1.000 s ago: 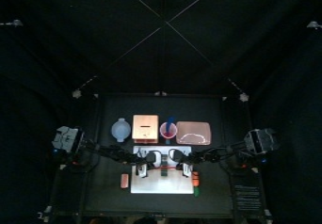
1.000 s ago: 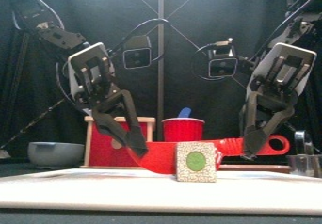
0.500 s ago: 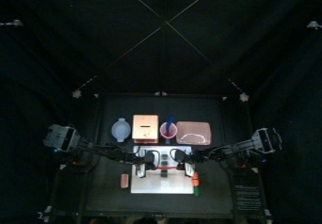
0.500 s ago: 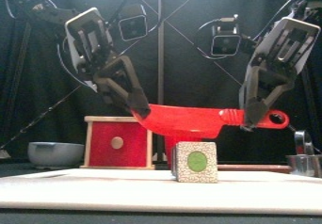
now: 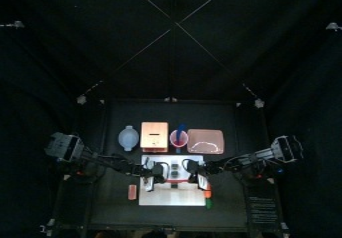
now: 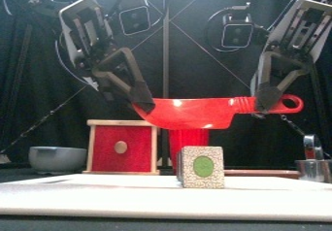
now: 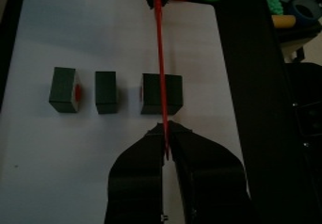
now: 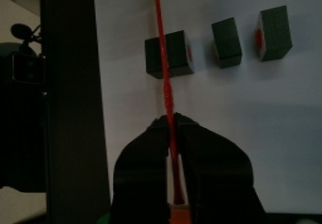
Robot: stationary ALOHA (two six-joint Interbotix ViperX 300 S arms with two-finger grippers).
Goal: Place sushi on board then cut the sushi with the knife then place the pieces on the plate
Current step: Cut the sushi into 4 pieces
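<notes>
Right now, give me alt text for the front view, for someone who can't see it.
The left gripper and right gripper hold a red knife level between them, above a sushi piece standing on the white board. A wooden box stands behind.

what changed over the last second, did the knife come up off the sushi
Yes. The left hand and right hand, each shut on an end of the red knife, raised it from down at the sushi pieces to well above them. Neither let go. The pieces, the white board, the wooden box and the bowl stayed put.
</notes>
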